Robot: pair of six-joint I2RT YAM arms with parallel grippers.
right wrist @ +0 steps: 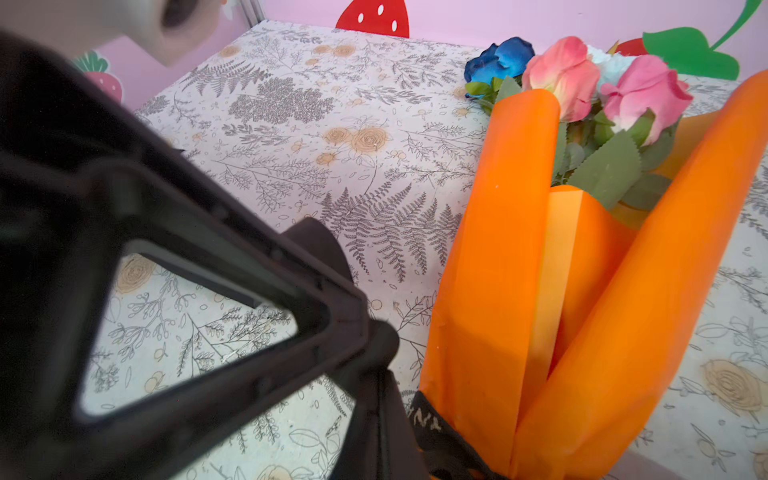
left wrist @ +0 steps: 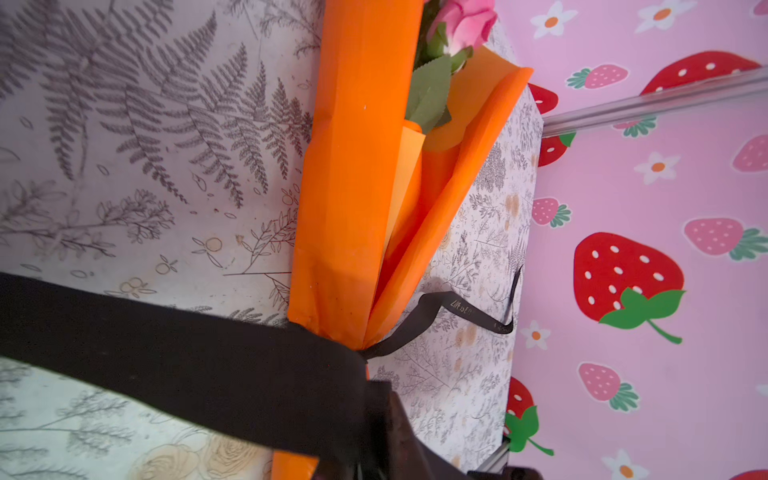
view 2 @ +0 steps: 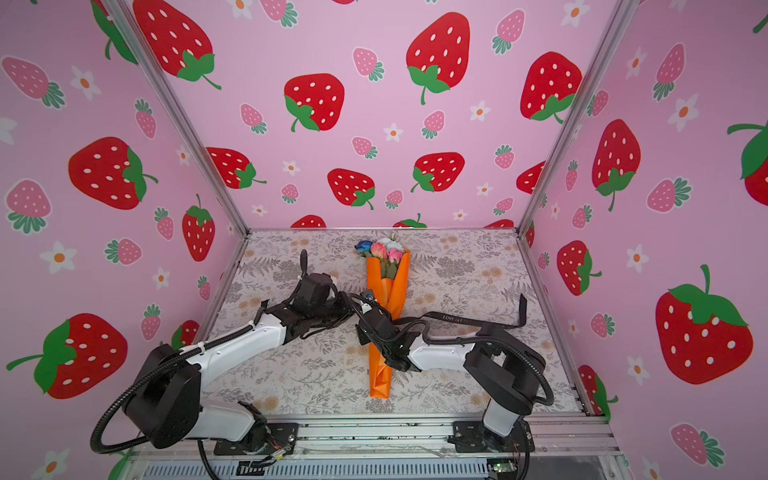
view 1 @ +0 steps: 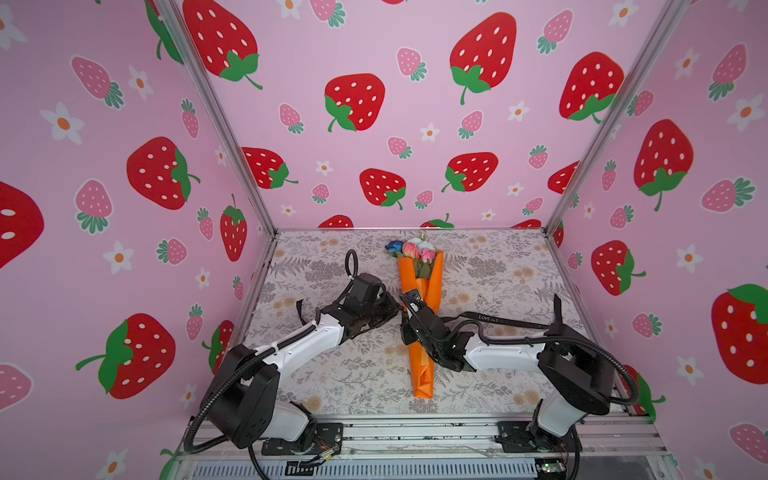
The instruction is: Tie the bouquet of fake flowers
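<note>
By the bouquet of fake flowers (view 1: 409, 278), the right end effector (view 1: 406, 298) is pressed together; the left end effector (view 1: 394, 309), I can't tell.

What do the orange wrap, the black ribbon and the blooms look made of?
Orange wrap: likely matte paper or thin plastic sheet; holds smooth rolled folds. Black ribbon: matte woven fabric, it seems; drapes limply, pale printed lettering. Blooms: apparently cloth; flat-coloured petals, stiff serrated leaves.

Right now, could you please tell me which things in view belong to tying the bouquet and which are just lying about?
For the job: bouquet of fake flowers, black ribbon, left gripper, right gripper.
Just there: floral table cover, strawberry walls.
</note>
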